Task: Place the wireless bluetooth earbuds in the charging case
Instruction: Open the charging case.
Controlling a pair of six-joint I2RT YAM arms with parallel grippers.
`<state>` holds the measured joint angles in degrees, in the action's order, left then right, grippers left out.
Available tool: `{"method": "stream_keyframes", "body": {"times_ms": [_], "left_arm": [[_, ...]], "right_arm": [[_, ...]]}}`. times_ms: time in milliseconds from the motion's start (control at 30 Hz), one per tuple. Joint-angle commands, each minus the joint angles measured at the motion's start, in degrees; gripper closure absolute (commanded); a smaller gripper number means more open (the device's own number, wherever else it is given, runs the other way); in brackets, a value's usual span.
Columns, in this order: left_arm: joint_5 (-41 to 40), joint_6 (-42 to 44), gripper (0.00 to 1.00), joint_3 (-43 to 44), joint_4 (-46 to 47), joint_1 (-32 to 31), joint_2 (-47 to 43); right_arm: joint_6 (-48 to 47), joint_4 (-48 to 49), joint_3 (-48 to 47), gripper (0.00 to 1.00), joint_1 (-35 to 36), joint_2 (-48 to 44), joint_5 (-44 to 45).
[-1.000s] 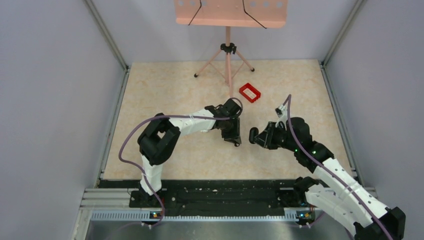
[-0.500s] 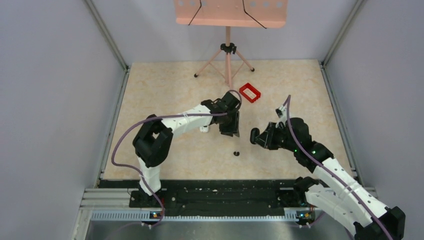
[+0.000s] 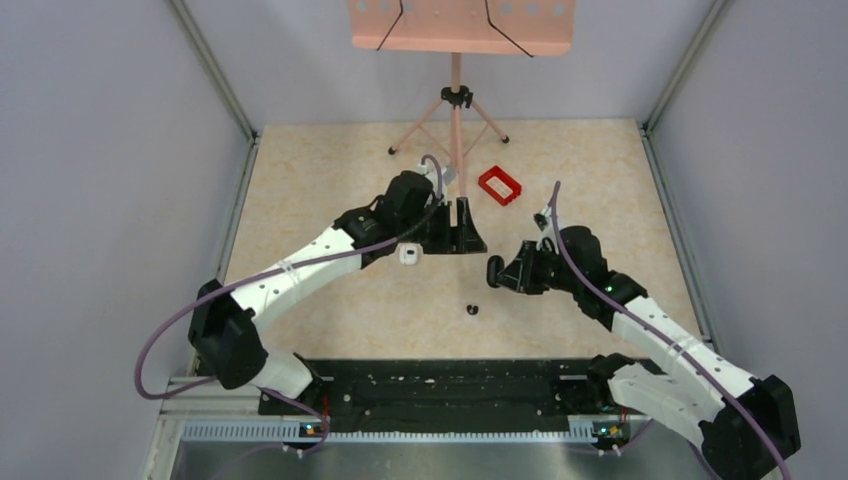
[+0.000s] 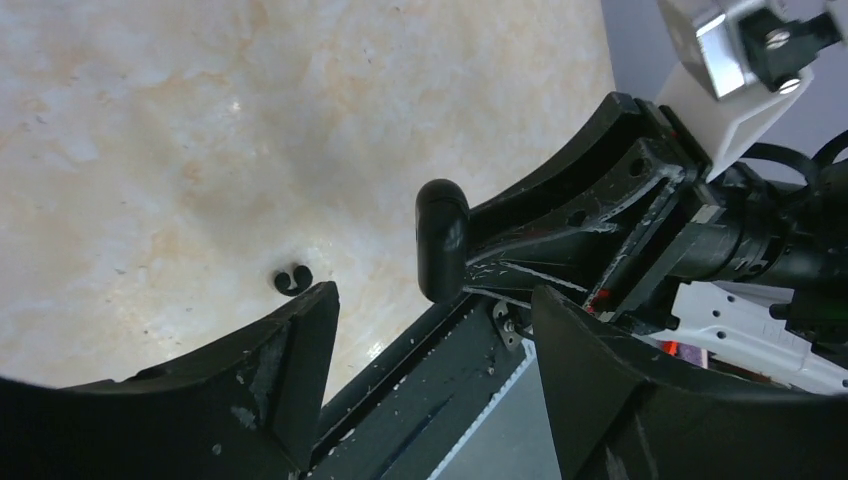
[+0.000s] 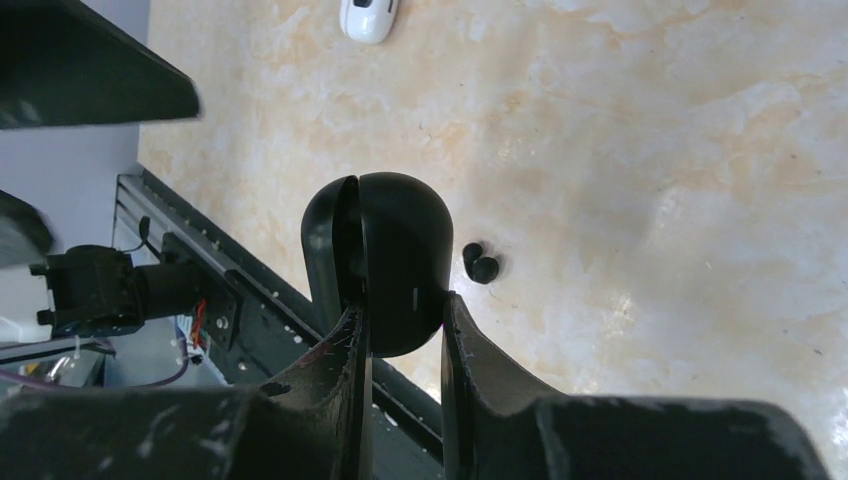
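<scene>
The charging case (image 5: 385, 255), a glossy black oval, is clamped between the fingers of my right gripper (image 5: 400, 312), with a split showing between its two halves. It hangs above the table centre (image 3: 493, 271) and also appears in the left wrist view (image 4: 441, 240). One tiny black earbud (image 3: 472, 308) lies loose on the table just below the case (image 5: 481, 264) (image 4: 293, 280). My left gripper (image 3: 466, 232) is raised to the upper left of the case, open and holding nothing (image 4: 432, 300).
A small white rounded object (image 3: 407, 254) lies left of the left gripper. A red rectangular frame (image 3: 499, 185) sits further back. A pink tripod stand (image 3: 456, 100) rises at the far edge. The black base rail (image 3: 430, 390) runs along the near edge.
The left gripper opened, leaving the earbud on the table, and swung up and back towards the far side. The right gripper, still holding the case, shifted slightly left.
</scene>
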<state>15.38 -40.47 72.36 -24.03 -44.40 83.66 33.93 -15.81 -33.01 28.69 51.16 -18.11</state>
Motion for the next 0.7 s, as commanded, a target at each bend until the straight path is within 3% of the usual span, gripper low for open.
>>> {"method": "stream_keyframes", "body": {"times_ms": [0, 367, 667], "left_arm": [[8.3, -3.5, 0.25, -4.4, 10.0, -0.3, 0.5], [9.7, -5.3, 0.25, -4.5, 13.0, -1.9, 4.6], [6.7, -4.3, 0.41, -4.3, 10.0, -2.4, 5.1]], "right_arm": [[1.4, 7.1, -3.2, 1.00, -0.3, 1.1, -3.9], [1.6, 6.9, -4.6, 1.00, -0.3, 1.2, -4.5], [1.5, 6.1, -5.1, 1.00, -0.3, 0.6, -3.9]]}}
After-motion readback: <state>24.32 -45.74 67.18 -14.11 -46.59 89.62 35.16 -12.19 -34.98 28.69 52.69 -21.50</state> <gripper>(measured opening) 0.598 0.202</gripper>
